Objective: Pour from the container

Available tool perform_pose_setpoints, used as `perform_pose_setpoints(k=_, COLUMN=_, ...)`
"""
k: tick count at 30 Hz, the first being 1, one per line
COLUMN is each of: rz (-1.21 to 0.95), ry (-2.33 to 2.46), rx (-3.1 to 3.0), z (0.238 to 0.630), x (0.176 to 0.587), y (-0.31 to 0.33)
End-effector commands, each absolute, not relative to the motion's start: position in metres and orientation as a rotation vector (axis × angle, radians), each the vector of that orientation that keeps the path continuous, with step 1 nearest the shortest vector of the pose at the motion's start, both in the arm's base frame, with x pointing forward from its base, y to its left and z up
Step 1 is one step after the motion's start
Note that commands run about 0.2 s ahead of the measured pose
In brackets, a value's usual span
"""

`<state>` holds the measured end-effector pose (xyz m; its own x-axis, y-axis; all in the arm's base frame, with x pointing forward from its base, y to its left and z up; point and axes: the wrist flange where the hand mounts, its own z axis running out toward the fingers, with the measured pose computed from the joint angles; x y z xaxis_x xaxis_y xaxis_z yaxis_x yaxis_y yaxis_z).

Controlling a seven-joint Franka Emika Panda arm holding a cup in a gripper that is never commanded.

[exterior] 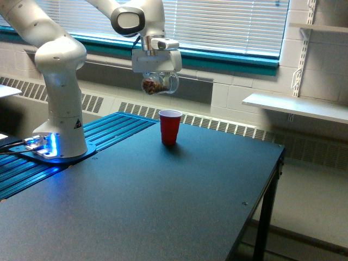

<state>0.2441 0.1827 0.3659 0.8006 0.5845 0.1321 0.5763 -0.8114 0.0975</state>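
Observation:
My gripper hangs above the table and is shut on the container, a small clear plastic cup with brown pieces inside. The container lies tilted on its side, its mouth toward the exterior view's right. A red plastic cup stands upright on the dark table, below the container and slightly to the exterior view's right of it. Nothing is seen falling from the container.
The white arm's base stands at the exterior view's left on a blue ribbed mat. A window with blinds and a wall radiator lie behind. A white shelf sits at the exterior view's right, beyond the table's edge.

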Motion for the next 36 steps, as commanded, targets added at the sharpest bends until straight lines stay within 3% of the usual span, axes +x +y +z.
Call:
perform_pose_setpoints(k=1, rz=0.18, ry=0.977, rx=2.908, z=0.352, x=0.239, y=0.183)
perform_pose_setpoints(k=36, rz=0.12, ry=1.016, rx=2.819, z=0.341, x=0.256, y=0.211)
